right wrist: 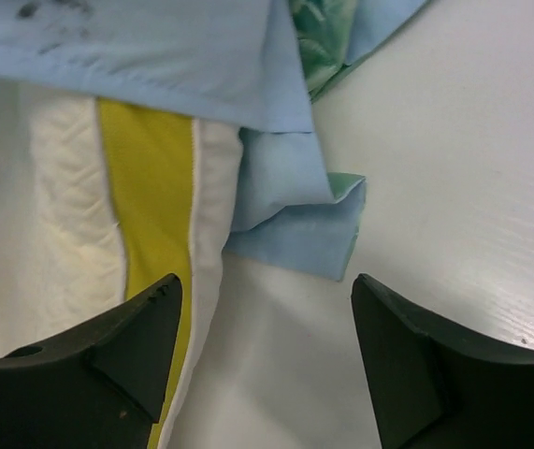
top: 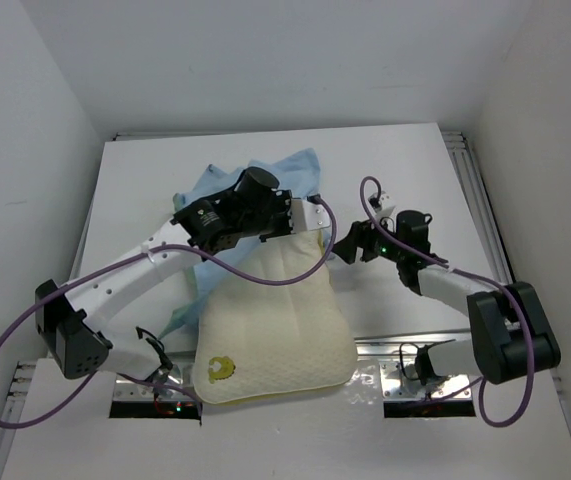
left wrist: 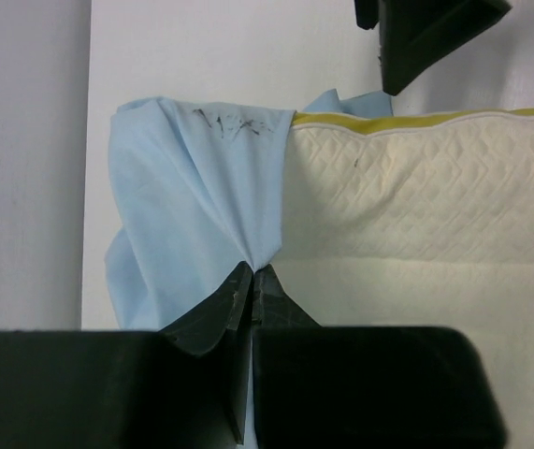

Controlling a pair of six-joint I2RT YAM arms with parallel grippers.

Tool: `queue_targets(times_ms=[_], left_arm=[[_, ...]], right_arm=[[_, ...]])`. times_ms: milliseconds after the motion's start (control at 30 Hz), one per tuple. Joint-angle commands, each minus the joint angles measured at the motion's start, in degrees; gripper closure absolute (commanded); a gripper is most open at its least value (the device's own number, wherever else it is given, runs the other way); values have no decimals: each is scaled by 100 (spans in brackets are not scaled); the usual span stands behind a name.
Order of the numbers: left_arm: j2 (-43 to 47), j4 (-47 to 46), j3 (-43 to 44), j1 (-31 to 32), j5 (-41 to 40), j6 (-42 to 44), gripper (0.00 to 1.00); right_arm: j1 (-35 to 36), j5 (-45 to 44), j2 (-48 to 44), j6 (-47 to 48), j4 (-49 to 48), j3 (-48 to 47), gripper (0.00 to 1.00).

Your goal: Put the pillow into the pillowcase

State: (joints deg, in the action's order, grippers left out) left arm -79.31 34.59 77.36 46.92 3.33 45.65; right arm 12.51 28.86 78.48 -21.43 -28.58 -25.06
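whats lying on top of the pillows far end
The light blue pillowcase drapes over one corner there, pinched in the shut left gripper. How far the pillow reaches under the cloth is covered.

Blocked mid-desk (top: 415, 170) by pillow (top: 275, 320), stretching from near edge up to crumpled pillowcase (top: 265, 175) behind it. Crowded at pillow's far edge: left pincer (left wrist: 252, 271) clamped on pillowcase fabric there, right pincer (right wrist: 267, 290) with jaws apart just beside the yellow-seamed corner, bare desk between them, folded cloth flap just ahead. Open passage over far-right and back strip of desk. Hemmed by white walls (top: 35, 120) left, right, back.
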Motion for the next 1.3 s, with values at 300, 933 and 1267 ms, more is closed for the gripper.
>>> queue_targets(times_ms=[300,933,1267], left_arm=[[653,224,446,2,-157,-275,100],[618,-119,192,2,-184,-460,100],[363,-3,-160,195,1158,-276,18]], right_arm=[[32,444,1186,1106,442,-1325,23],[533,1870,3166,-1881,-2871,-1670,100],[1156,-2259,716,-1971,-2304,247,100]])
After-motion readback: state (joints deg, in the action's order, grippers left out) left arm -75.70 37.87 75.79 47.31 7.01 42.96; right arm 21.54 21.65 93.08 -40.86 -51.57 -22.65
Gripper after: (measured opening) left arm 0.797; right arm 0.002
